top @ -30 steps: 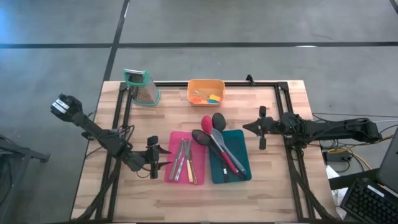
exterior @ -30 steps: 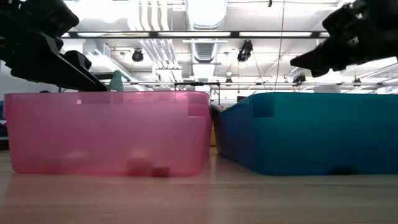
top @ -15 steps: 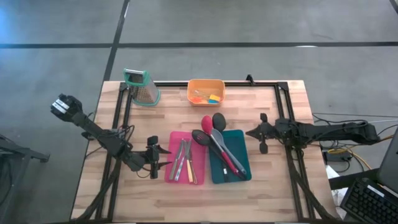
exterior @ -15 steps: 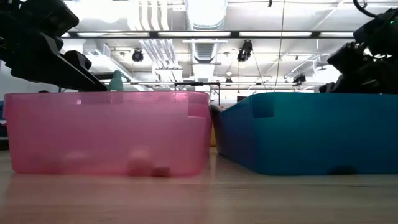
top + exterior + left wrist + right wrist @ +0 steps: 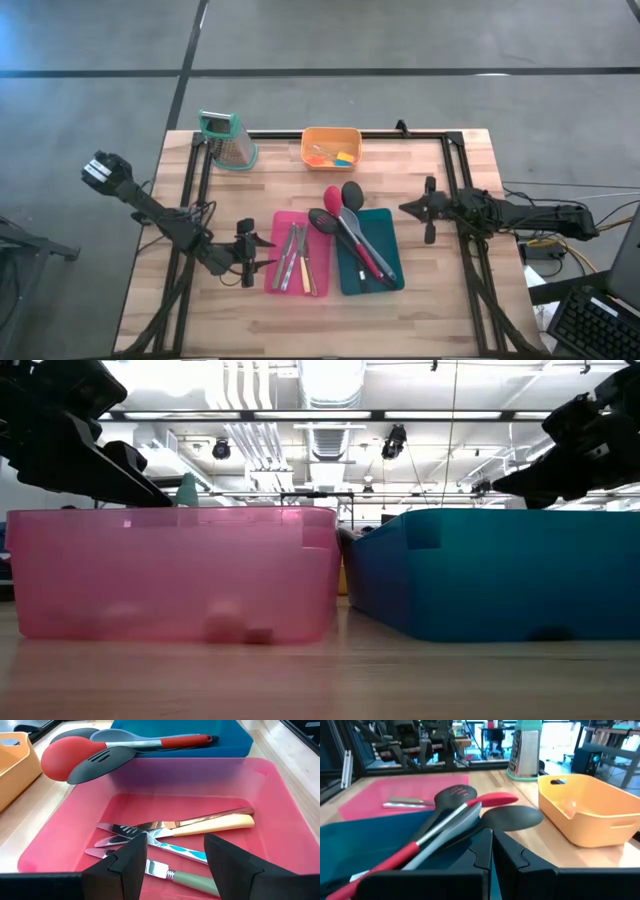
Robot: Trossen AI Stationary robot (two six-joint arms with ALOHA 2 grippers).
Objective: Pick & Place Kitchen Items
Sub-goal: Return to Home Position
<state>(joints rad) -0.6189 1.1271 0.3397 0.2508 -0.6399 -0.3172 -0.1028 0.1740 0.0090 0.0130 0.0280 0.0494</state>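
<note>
Lower left of centre in the high view, the left end effector sat fingers apart, gripping nothing, just beside the pink bin holding the knives. The spoons lay diagonally across the teal bin. To its right, the right end effector hung closed and empty, the nearer one to them.

I count three bins, four knives, four long-handled utensils and one box grater, but the small pieces are too tiny to count.
</note>
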